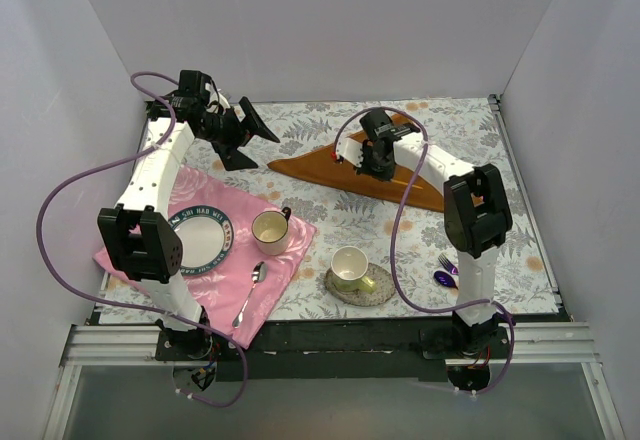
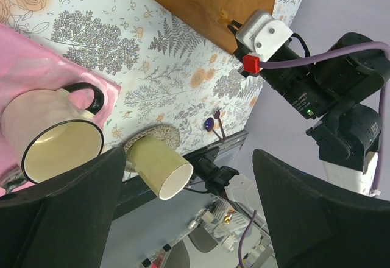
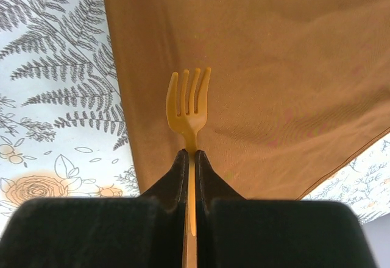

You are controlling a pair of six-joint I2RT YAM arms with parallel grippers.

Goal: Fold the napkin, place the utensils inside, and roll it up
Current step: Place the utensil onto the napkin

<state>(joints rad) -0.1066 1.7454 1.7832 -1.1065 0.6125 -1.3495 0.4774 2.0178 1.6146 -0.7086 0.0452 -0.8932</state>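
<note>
In the upper left of the overhead view, the left gripper (image 1: 250, 142) is hovering above the table with its fingers spread wide and nothing between them, clear of the pink cloth (image 1: 285, 260) below it. Toward the upper middle, the napkin (image 1: 320, 168) is lying already folded into a long triangle on the flowered table (image 1: 330, 215), so the first step is looking done. Over it, the right gripper (image 3: 189, 153) is pinching the handle of an orange fork (image 3: 188, 106) with its fingers closed tight, holding the tines out over the rust-orange cloth near its front edge; whether the fork is touching the fabric I cannot tell. At the lower right, beside the right arm's base, a purple fork (image 1: 447, 261) and a dark spoon (image 1: 444, 280) are waiting well apart from the napkin. Judging from this, placing the utensils is only beginning, and the rolling is not yet started.
</note>
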